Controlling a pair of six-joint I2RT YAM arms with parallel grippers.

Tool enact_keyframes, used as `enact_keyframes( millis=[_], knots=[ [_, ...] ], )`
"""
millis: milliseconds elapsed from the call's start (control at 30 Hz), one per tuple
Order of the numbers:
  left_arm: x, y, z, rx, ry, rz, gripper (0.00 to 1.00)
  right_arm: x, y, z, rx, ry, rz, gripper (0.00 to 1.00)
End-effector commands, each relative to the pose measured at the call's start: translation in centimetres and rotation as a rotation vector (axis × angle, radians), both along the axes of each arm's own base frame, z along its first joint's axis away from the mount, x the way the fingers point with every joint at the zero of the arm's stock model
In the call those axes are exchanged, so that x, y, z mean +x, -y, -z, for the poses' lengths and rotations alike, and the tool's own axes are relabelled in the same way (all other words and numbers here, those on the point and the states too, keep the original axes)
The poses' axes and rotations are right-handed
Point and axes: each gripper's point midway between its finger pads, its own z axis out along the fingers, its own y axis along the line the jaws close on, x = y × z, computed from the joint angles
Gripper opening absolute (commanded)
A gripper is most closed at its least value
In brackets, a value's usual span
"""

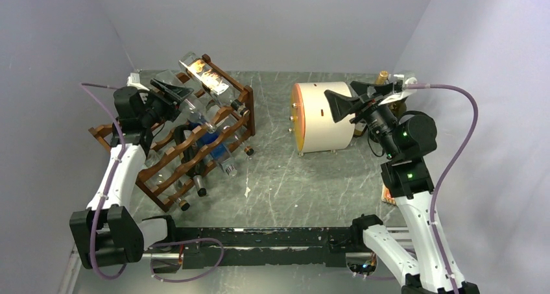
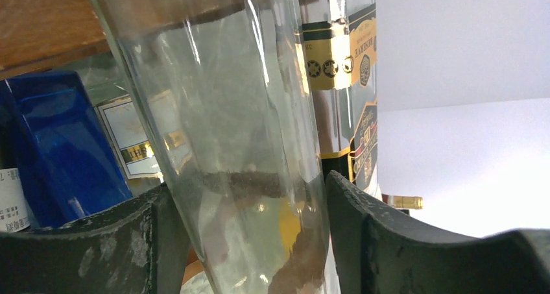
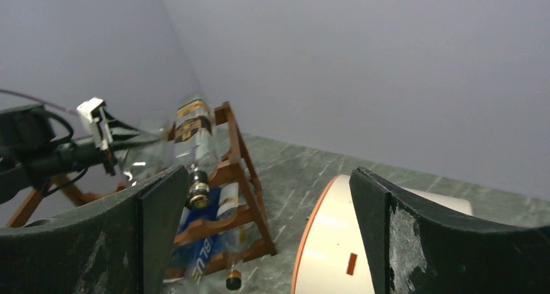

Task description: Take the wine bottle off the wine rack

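Observation:
The reddish-brown wine rack (image 1: 170, 159) stands at the table's left and holds several bottles. A clear glass wine bottle (image 2: 240, 145) lies in an upper tier, and my left gripper (image 2: 246, 235) is closing on it, a finger on each side of the glass. In the top view the left gripper (image 1: 180, 93) sits at the rack's upper left, over that clear wine bottle (image 1: 200, 114). My right gripper (image 1: 337, 106) hangs open and empty above a cream drum (image 1: 324, 115), far from the rack. The right wrist view shows the wine rack (image 3: 240, 171) between that gripper's wide-apart fingers.
A labelled clear bottle (image 1: 207, 76) lies on the rack's top tier. A blue bottle (image 2: 52, 151) sits in a lower tier, and bottle necks stick out of the rack's front. A gold-capped bottle (image 1: 382, 78) stands to the right of the drum. Grey walls close in on three sides.

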Motion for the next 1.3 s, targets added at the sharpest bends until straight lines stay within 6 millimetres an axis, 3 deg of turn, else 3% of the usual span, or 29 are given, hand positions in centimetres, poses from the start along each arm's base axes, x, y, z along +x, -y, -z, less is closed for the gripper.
enact_keyframes(
  millis=[0,267,333,500,767,1067,1200,1267],
  knots=[
    [-0.5,0.0,-2.3,-0.046,0.098,0.033,0.62,-1.2,-2.3,-0.7,-0.039,0.048,-0.141,1.00],
    [-1.9,-0.4,-5.2,-0.051,0.159,0.052,0.27,-1.6,-2.0,-1.2,-0.008,0.077,-0.132,1.00],
    [-2.4,-0.4,-6.2,-0.036,0.175,0.052,0.20,-1.3,-2.1,-0.3,-0.003,0.068,-0.136,1.00],
    [-3.4,-0.1,-7.7,-0.032,0.194,0.077,0.09,-0.7,-3.0,0.7,0.021,0.051,-0.184,1.00],
    [-5.0,0.6,-10.8,-0.058,0.254,0.105,0.07,-0.3,-4.9,1.5,0.000,0.000,-0.295,1.00],
    [-7.3,2.7,-13.8,-0.117,0.284,0.243,0.07,-1.3,-7.5,0.7,-0.117,0.137,-0.355,0.98],
    [-8.7,4.5,-14.3,-0.118,0.302,0.381,0.07,0.0,-10.3,0.8,-0.224,0.165,-0.342,0.98],
    [-9.3,5.6,-14.4,-0.086,0.303,0.450,0.07,-1.3,-13.5,1.0,-0.294,0.215,-0.401,0.98]
  ],
)
